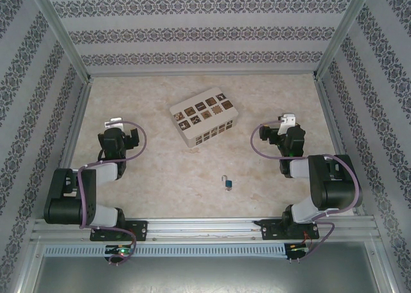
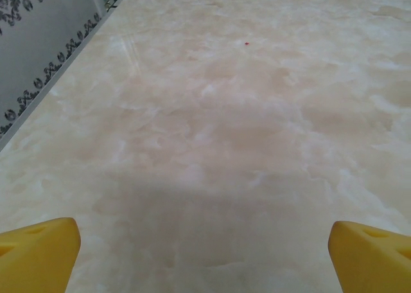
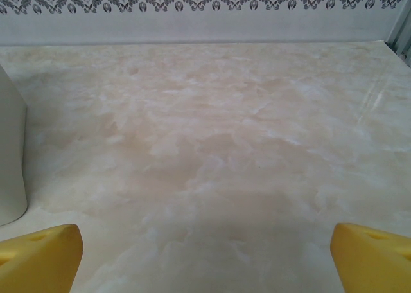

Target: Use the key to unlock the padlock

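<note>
One cream box (image 1: 204, 118) — contents unseen — sits beyond the padlock (image 1: 227, 182).

open tabletop (image 1: 160, 171) around the padlock (image 1: 227, 183), the cream box (image 1: 203, 118) well apart behind it

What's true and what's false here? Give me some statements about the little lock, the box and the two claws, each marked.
The box carries dark square pictures. True.
The left claw grips the padlock. False: it is open and empty.
The right claw is open. True.
The padlock sits on the box. False: it lies on the table, apart from the box.
</note>
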You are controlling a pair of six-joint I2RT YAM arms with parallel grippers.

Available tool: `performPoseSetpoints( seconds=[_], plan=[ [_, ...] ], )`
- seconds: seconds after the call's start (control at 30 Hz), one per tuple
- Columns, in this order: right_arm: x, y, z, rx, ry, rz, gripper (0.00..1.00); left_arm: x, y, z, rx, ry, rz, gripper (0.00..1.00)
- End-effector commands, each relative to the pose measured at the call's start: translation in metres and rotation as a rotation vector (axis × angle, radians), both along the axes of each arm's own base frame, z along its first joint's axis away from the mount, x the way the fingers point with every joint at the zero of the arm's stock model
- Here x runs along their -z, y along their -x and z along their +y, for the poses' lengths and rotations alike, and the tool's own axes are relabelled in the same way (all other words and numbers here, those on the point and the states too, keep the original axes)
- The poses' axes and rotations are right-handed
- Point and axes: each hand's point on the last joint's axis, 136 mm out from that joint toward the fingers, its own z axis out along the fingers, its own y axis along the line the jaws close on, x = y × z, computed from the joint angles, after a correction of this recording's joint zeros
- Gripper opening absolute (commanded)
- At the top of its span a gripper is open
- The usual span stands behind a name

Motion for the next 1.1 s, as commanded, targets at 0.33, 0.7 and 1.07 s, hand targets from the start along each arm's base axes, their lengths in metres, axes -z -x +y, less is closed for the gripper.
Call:
performPoseSetpoints(
  seconds=[0.33, 0.7, 1.07],
  plan=[
    [-0.008, -0.005, -0.001, 0.014, -0.006, -0.024, 0.98, -0.028, -0.006, -0.02, 0.121, 0.074, -0.174, 0.99],
    [-0.008, -0.005, -0.001, 0.015, -0.005, -0.024, 0.98, -0.009, -0.015, -0.037, 0.216, 0.101, -0.224, 0.99],
    [-0.008, -0.005, -0.001, 0.015, -0.005, -0.024, 0.98, 0.003, -0.027, -0.038, 0.207, 0.089, -0.143, 0.99]
  ],
)
